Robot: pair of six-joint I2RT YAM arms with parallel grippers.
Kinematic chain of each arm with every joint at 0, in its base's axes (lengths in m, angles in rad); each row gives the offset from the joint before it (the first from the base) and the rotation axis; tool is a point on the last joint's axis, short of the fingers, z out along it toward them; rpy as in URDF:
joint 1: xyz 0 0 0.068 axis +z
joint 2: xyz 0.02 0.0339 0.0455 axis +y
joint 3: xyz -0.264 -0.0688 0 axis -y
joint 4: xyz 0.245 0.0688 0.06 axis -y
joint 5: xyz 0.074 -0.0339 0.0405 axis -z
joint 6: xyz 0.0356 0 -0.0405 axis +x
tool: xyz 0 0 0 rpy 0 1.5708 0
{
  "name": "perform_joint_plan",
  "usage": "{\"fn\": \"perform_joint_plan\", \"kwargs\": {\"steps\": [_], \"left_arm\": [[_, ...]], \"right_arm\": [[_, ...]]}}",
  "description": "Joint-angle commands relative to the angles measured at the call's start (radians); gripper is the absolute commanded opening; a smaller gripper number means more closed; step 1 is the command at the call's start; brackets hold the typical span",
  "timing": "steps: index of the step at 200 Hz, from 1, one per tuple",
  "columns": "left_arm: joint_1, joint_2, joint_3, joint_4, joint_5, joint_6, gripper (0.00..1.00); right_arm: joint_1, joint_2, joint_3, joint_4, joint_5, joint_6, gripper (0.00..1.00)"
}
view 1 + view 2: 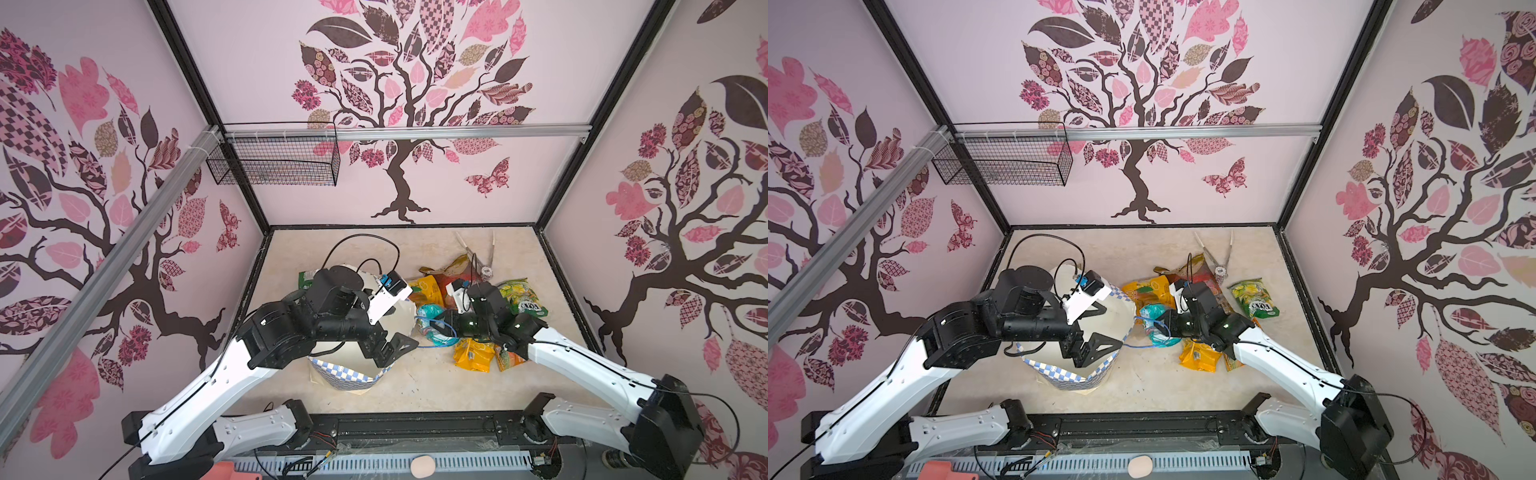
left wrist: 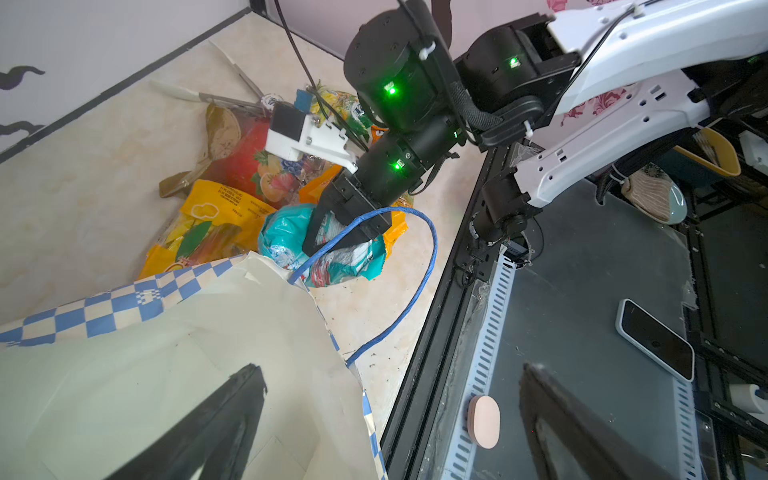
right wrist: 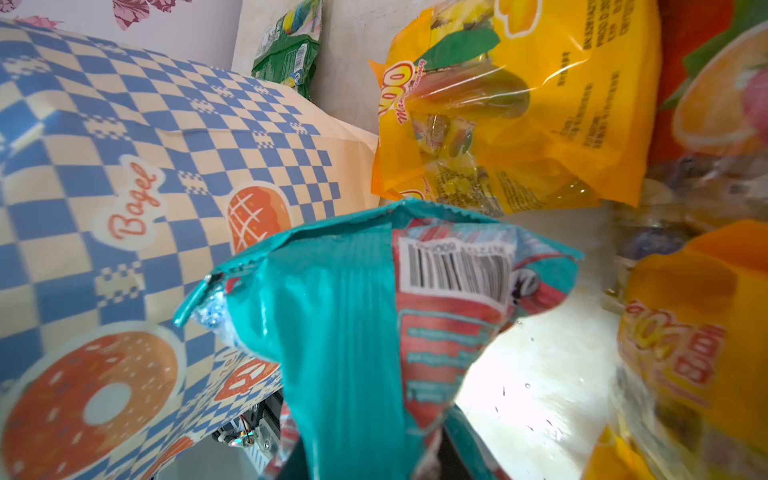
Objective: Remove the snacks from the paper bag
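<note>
The right gripper (image 2: 345, 232) is clamped on a teal packet (image 2: 286, 232), just outside the paper bag (image 2: 166, 353) and beside its checkered rim. The bag's blue cord handle (image 2: 428, 257) is in the way. It lies across the gripper's fingers and arcs back down to the rim.

On the gripper's far side an orange packet (image 2: 216, 216) touches the teal one. Behind that lies a red packet (image 2: 249, 162) with fruit pictures. Metal tongs (image 1: 478, 253) lie beyond the red packet, toward the back wall. A green packet (image 1: 523, 297) sits on the side of the right gripper away from the bag. A second orange packet (image 1: 473, 355) lies nearer the robot's base, partly under the arm. All of these but the teal one rest on the table (image 1: 415, 395).

The left gripper (image 1: 1096, 347) hangs with its jaws spread wide and nothing between them. It is over the bag's near rim, close to the right gripper. In the left wrist view one finger shows against the bag's inside and the other against the frame past the table edge.

The bag's mouth opens upward, and under the left gripper its inside shows pale paper. Another green packet (image 1: 307, 279) peeks out from behind the bag, on the side far from the left gripper. A wire basket (image 1: 274, 160) hangs on the back wall, well above both grippers.
</note>
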Motion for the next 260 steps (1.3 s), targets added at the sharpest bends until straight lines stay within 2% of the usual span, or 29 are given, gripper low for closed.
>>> {"fn": "perform_joint_plan", "kwargs": {"steps": [1, 41, 58, 77, 91, 126, 156, 175, 192, 210, 228, 260], "left_arm": [[-0.003, -0.017, -0.015, 0.005, -0.078, 0.028, 0.99], [-0.003, 0.015, -0.025, -0.002, -0.121, 0.034, 0.99], [-0.003, 0.017, -0.025, 0.009, -0.140, 0.034, 0.99], [-0.003, 0.015, -0.023, 0.015, -0.161, 0.039, 0.98], [-0.003, 0.012, -0.023, 0.022, -0.178, 0.039, 0.98], [-0.003, -0.013, -0.032, 0.052, -0.168, 0.032, 0.99], [-0.003, -0.017, -0.021, 0.051, -0.186, 0.022, 0.98], [-0.003, -0.026, -0.007, 0.065, -0.250, -0.019, 0.98], [0.003, -0.028, 0.021, 0.081, -0.374, -0.063, 0.99], [0.076, -0.027, 0.041, 0.111, -0.446, -0.095, 0.99], [0.230, -0.024, 0.053, 0.153, -0.374, -0.128, 0.99], [0.526, 0.055, 0.097, 0.200, -0.199, -0.192, 0.99]], "right_arm": [[0.037, 0.056, -0.016, 0.105, 0.016, 0.042, 0.00], [0.079, 0.192, -0.010, 0.123, 0.043, 0.028, 0.02], [0.082, 0.221, -0.032, 0.152, 0.051, 0.031, 0.14], [0.081, 0.237, -0.031, 0.142, 0.048, 0.026, 0.20], [0.081, 0.224, -0.029, 0.126, 0.053, 0.024, 0.30], [0.082, 0.152, -0.001, 0.059, 0.094, -0.002, 0.47], [0.081, 0.077, 0.052, -0.011, 0.160, -0.030, 0.54], [0.078, 0.031, 0.094, -0.046, 0.226, -0.052, 0.61], [0.063, -0.020, 0.125, -0.061, 0.307, -0.082, 0.71], [0.014, -0.081, 0.134, -0.063, 0.398, -0.121, 0.85], [-0.093, -0.139, 0.123, -0.055, 0.435, -0.139, 0.99], [-0.290, -0.184, 0.098, -0.019, 0.432, -0.209, 1.00]]}}
